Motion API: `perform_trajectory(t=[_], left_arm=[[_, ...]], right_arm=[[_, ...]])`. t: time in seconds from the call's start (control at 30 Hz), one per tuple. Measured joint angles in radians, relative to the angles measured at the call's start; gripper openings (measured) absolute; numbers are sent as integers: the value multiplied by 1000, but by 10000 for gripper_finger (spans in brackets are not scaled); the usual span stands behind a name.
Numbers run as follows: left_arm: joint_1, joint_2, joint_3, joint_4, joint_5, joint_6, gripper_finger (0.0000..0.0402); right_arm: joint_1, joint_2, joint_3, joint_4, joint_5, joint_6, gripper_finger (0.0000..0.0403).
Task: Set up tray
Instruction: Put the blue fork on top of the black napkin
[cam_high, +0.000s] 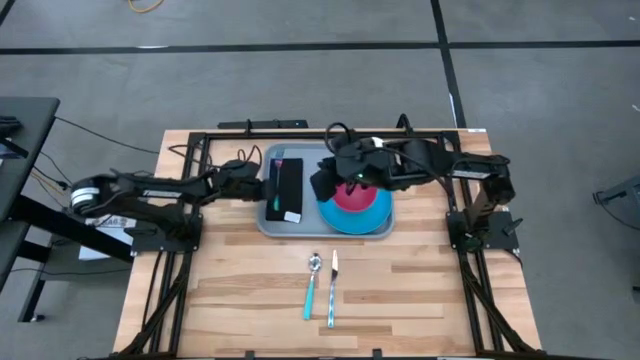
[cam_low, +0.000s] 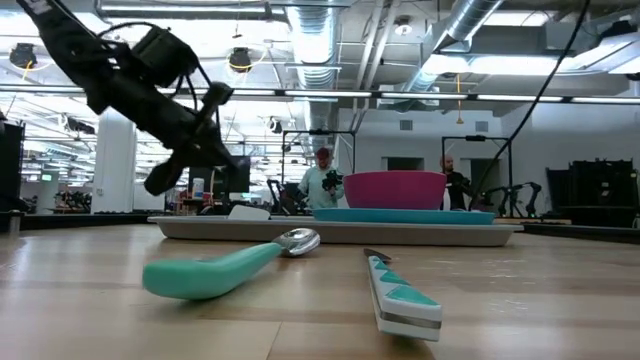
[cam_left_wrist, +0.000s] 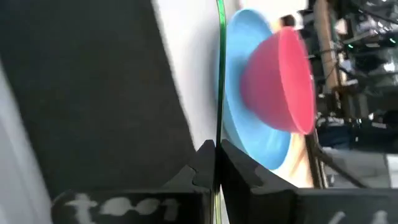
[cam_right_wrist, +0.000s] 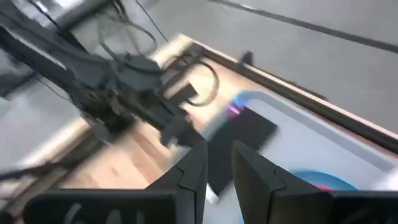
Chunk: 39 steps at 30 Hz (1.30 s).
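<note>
The grey-blue tray lies at the table's middle. On its right half a pink bowl stands on a round blue plate. On its left half lies a flat black rectangle. My left gripper is at the tray's left rim, shut on a thin green stick that runs over the black rectangle. My right gripper hovers high over the tray's middle, open, with nothing between its fingers. A teal-handled spoon and knife lie on the table near the front. My left gripper pinches the green stick between its two shut fingers, about midway along it. The fingers come slanting down from the table's left and lie across the stick. The stick runs near to far; whether it rests on the tray cannot be seen.
Black frame rails border the table at the back and along both sides. Bare wood lies between the tray and the cutlery. People stand in the room beyond the table.
</note>
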Motion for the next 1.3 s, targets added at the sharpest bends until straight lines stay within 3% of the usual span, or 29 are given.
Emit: perform_trajectory(t=[0.23, 0.43, 1.3], left_arm=[[0, 138, 0, 29, 16, -84, 0], [24, 177, 0, 22, -22, -138, 0], [35, 178, 0, -52, -31, -161, 12]], right_arm=[[28, -5, 0, -105, 29, 0, 66], [49, -5, 0, -108, 52, -24, 66], [50, -5, 0, -95, 52, -78, 66]])
